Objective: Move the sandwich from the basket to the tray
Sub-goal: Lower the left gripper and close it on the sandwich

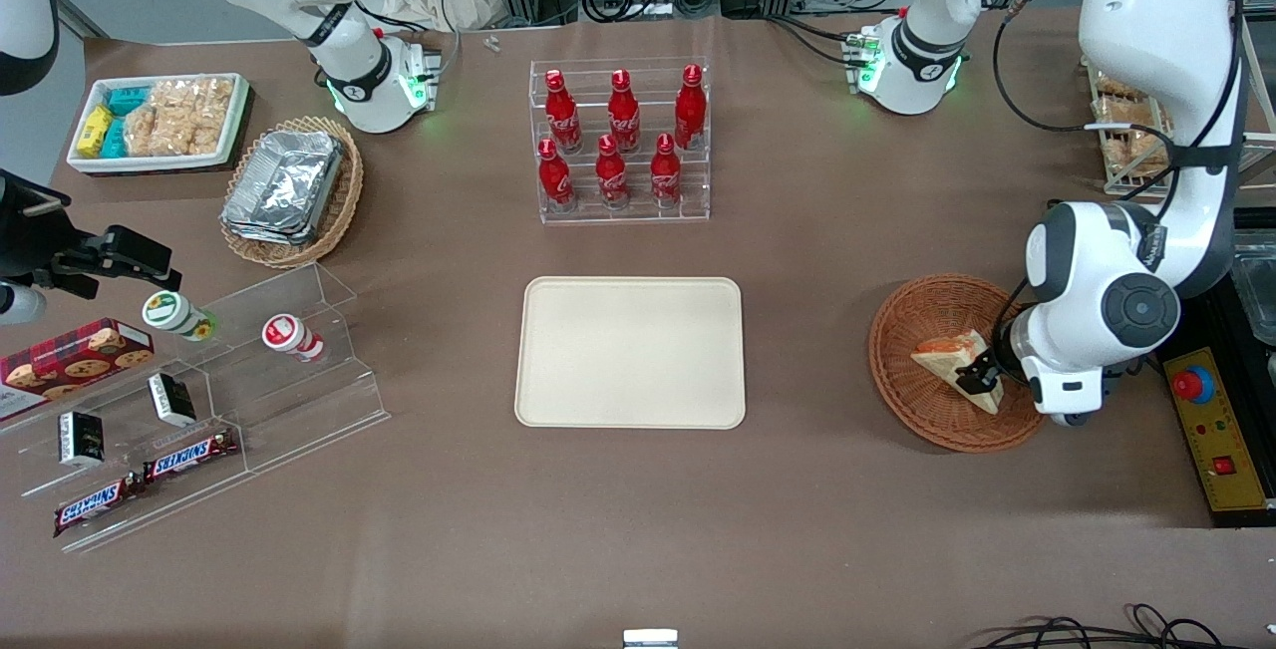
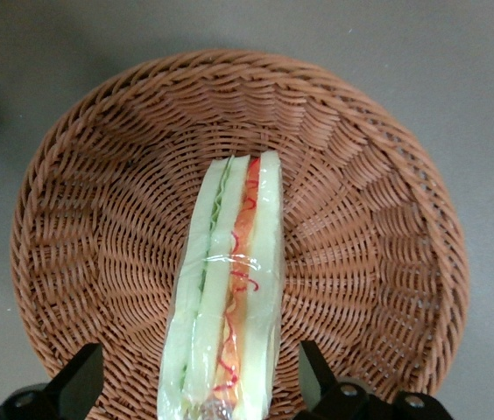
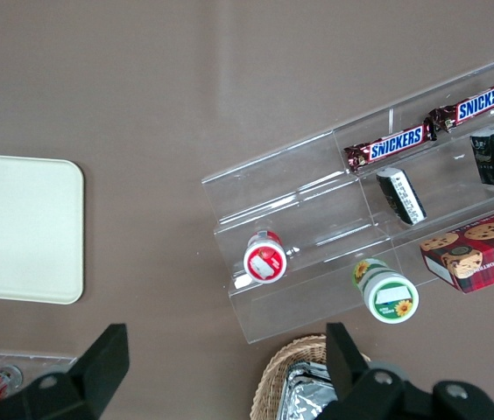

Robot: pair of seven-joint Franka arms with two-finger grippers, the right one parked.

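The clear-wrapped sandwich (image 1: 945,354) lies in the round reddish-brown wicker basket (image 1: 900,330) toward the working arm's end of the table. In the left wrist view the sandwich (image 2: 229,289) stands on edge in the basket (image 2: 378,227), with pale bread and a red-orange filling stripe. My left gripper (image 1: 982,376) is above the basket, open, with one finger on each side of the sandwich's end (image 2: 196,378) and a gap between each finger and the wrap. The cream-beige tray (image 1: 630,352) sits bare at the table's middle.
A clear rack of red bottles (image 1: 620,139) stands farther from the front camera than the tray. A tan basket of foil trays (image 1: 289,188), a white snack bin (image 1: 159,121) and an acrylic snack shelf (image 1: 199,400) lie toward the parked arm's end. A yellow button box (image 1: 1211,430) is beside the basket.
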